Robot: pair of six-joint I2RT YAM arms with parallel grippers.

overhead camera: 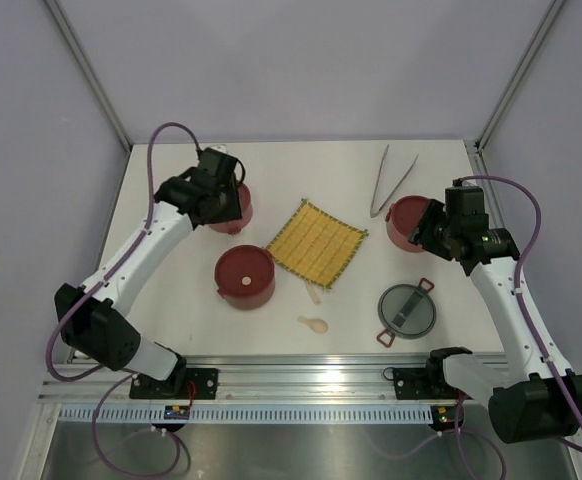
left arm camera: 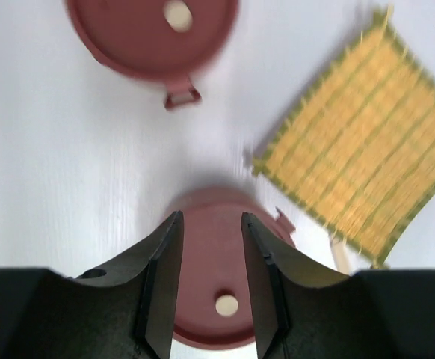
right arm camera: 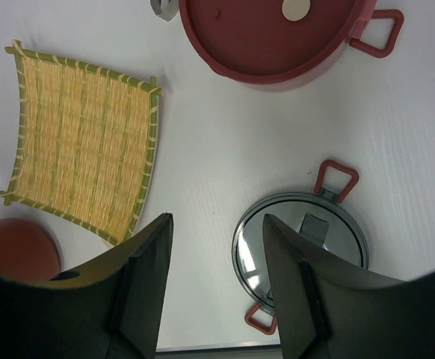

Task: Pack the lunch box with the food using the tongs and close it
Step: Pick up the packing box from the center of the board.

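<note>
Yellow woven mat [overhead camera: 317, 243] on white table [overhead camera: 171, 290], cream spoon [overhead camera: 313, 323] near its corner

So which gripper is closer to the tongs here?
Right. The right gripper is at the red tier beside the tongs; the left gripper is far across the table, beyond the mat.

We look on a white bench [overhead camera: 301, 170] boxed in by plain, pale lilac-grey walls [overhead camera: 301, 60] that meet at slim metal corner posts [overhead camera: 86, 72], with a ribbed aluminium rail [overhead camera: 301, 385] along its near edge and soft, even light casting only faint shadows.
</note>
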